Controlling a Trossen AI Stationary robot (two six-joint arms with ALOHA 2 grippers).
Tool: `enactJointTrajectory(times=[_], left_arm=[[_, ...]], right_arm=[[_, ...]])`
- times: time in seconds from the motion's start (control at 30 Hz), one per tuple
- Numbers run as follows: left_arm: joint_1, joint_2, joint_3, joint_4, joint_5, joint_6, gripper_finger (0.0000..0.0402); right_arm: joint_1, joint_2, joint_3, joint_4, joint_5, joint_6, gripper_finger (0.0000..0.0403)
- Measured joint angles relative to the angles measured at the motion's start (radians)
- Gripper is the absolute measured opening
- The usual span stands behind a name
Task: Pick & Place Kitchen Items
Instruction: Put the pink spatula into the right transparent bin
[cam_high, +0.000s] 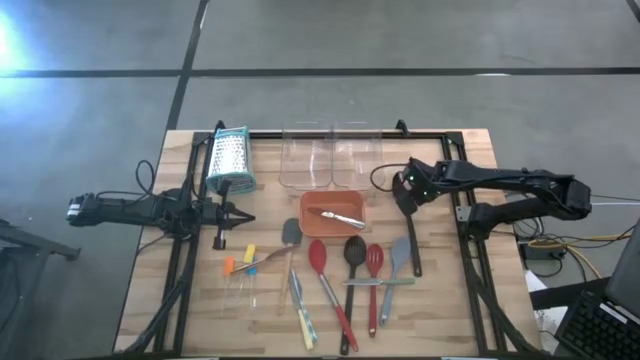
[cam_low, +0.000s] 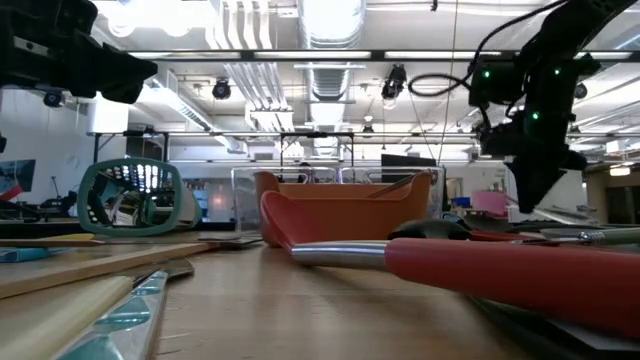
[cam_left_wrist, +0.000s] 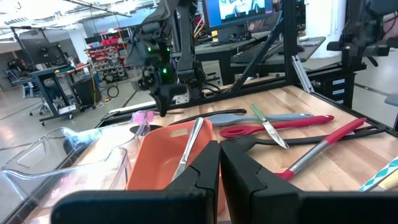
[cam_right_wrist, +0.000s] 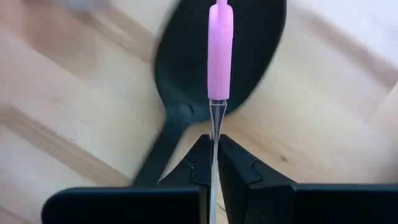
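Your right gripper (cam_right_wrist: 212, 163) is pinched shut on a thin pink-handled tool (cam_right_wrist: 218, 53), hanging over a black spoon (cam_right_wrist: 186, 68) on the table (cam_high: 450, 300), right of the orange tray (cam_high: 310, 225). Your left gripper (cam_left_wrist: 219, 163) waits closed and empty by the grater (cam_high: 229, 158). Two clear tubs (cam_high: 330, 155) stand behind the tray. The right wrist view shows the pink tool best; overhead it is hard to see.
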Motion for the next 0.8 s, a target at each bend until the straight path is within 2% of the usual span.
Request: enactJointTrajectory(times=[0.17,0.37,0.57,0.8], left_arm=[[0.0,0.0,0.0,0.0,0.0,0.0,0.0019],[0.0,0.0,0.0,0.0,0.0,0.0,0.0019],[0.0,0.0,0.0,0.0,0.0,0.0,0.0019],[0.0,0.0,0.0,0.0,0.0,0.0,0.0019]], right_arm=[[0.0,-0.043,0.073,0.015,0.05,-0.04,0.0009],[0.0,-0.03,0.211,0.076,0.069,-0.122,0.0008],[0.0,0.067,0.385,0.086,0.071,-0.195,0.0008],[-0.011,0.252,0.624,0.062,0.047,-0.317,0.0008]])
